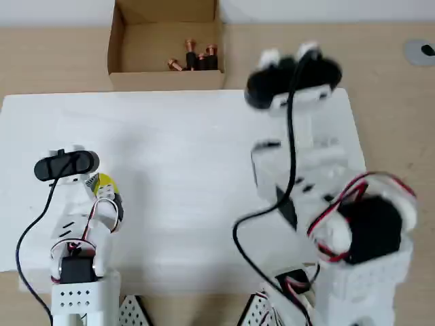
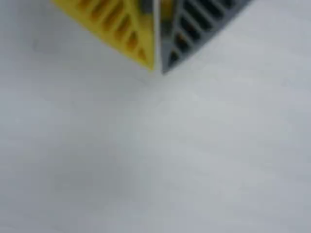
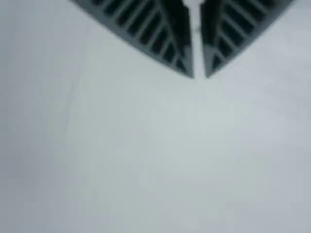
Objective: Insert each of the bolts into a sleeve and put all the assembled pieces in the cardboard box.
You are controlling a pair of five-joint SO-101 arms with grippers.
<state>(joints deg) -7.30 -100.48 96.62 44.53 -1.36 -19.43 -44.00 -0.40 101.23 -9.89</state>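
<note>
High view: bolts (image 1: 194, 61) lie in the far cardboard box (image 1: 166, 80). The left claw (image 2: 158, 68) and the right claw (image 3: 199, 75) are closed, holding nothing.

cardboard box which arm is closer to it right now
Right. The right arm is stretched out to just off the front right corner of the cardboard box; the left arm sits back at the near left of the white mat, well short of the box.
</note>
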